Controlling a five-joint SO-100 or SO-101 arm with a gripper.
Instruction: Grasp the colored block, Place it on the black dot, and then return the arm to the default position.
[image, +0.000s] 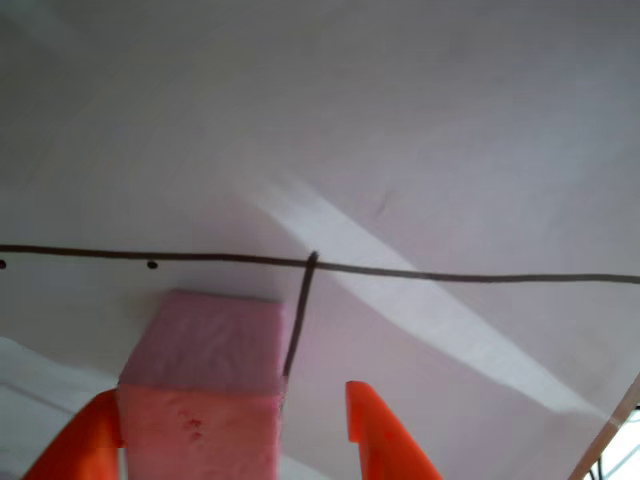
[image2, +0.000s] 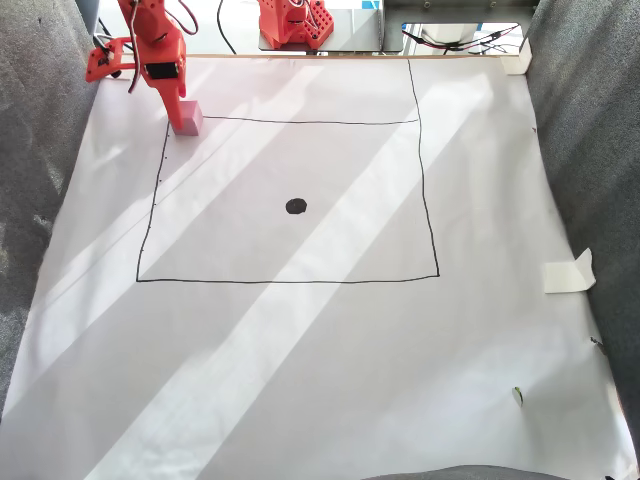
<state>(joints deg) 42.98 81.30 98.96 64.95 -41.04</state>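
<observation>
Hand (image: 235, 430) is standing open, straddling the pink block (image: 205, 385) for gripping; left finger touching, right finger apart. Black dot (image2: 296, 206) is lying toward five o'clock.

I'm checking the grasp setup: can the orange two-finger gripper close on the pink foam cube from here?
Probably yes: the orange two-finger gripper is open with the pink foam cube between its fingers, nothing else in the gap, though the cube sits against one finger.
</observation>
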